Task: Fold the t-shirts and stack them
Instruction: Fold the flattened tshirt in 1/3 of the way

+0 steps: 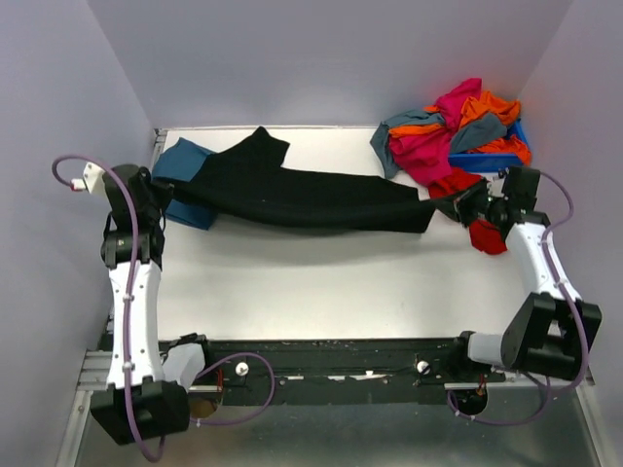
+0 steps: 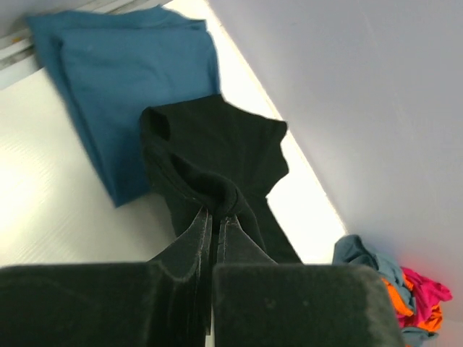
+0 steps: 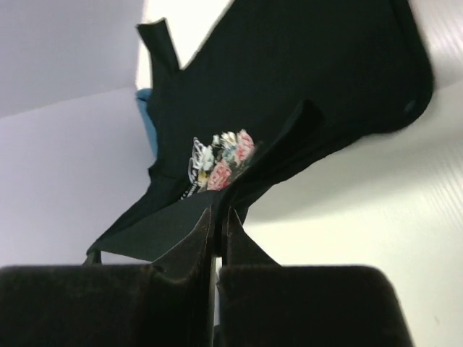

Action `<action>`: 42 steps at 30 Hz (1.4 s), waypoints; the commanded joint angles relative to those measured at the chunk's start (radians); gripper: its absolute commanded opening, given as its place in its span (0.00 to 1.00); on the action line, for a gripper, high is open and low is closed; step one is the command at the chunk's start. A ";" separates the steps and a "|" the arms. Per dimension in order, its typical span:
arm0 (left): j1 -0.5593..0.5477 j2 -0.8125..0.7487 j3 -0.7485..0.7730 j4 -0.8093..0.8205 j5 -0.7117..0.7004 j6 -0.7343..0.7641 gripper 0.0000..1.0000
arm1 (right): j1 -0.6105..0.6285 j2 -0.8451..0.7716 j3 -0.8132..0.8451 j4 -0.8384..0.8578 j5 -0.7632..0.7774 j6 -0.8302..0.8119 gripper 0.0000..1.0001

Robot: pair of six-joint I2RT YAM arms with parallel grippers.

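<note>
The black floral-print t-shirt (image 1: 302, 195) is held stretched over the surface (image 1: 341, 292), one end pinched in the closed left jaws, the other in the right jaws; spreading is judged in hand; next, an even, flat lowering beside the teal t-shirt (image 1: 190, 170) is called for.

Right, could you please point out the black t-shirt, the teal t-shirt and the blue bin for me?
black t-shirt (image 1: 311, 199), top external view, middle of the stretched cloth.
teal t-shirt (image 2: 123, 90), left wrist view, flat top layer.
blue bin (image 1: 477, 161), top external view, visible front rim.
</note>
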 commanded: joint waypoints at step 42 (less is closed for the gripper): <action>0.012 -0.349 -0.357 -0.595 -0.538 -0.175 0.78 | -0.005 -0.753 -0.570 -0.273 0.259 -0.343 0.65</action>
